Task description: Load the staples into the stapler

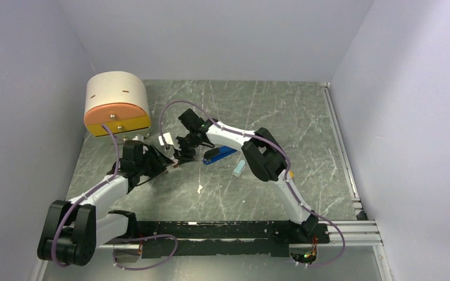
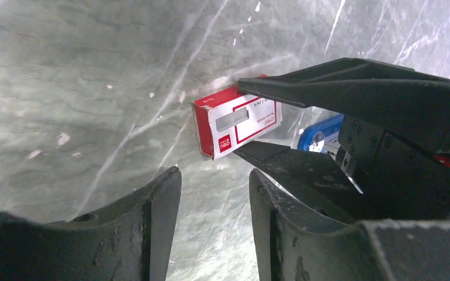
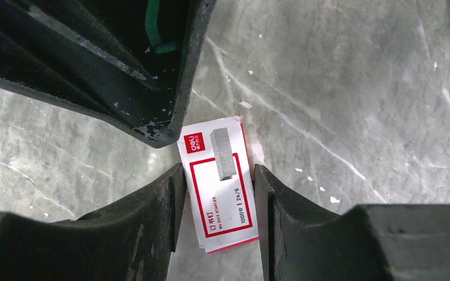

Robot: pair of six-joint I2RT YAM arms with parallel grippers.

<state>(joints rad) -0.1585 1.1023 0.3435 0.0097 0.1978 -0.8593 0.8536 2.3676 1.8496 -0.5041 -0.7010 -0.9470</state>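
A red-and-white staple box [image 3: 221, 181] lies flat on the grey marbled table, with a picture of staples on its label. The staples themselves are hidden. My right gripper [image 3: 218, 170] reaches down over the box, one finger against each long side, shut on it. In the left wrist view the same box [image 2: 234, 120] sits between the right gripper's black fingers [image 2: 340, 88]. My left gripper [image 2: 215, 172] is open and empty, just short of the box's near end. The blue stapler [image 1: 220, 154] lies right of both grippers, and a blue corner of the stapler [image 2: 319, 133] shows behind the right gripper.
A round-topped beige and orange cabinet [image 1: 117, 102] stands at the back left. A small pale-blue piece [image 1: 238, 168] lies near the right arm's elbow. A small whitish flat piece [image 1: 165, 139] lies in front of the grippers. White walls close in the table on three sides.
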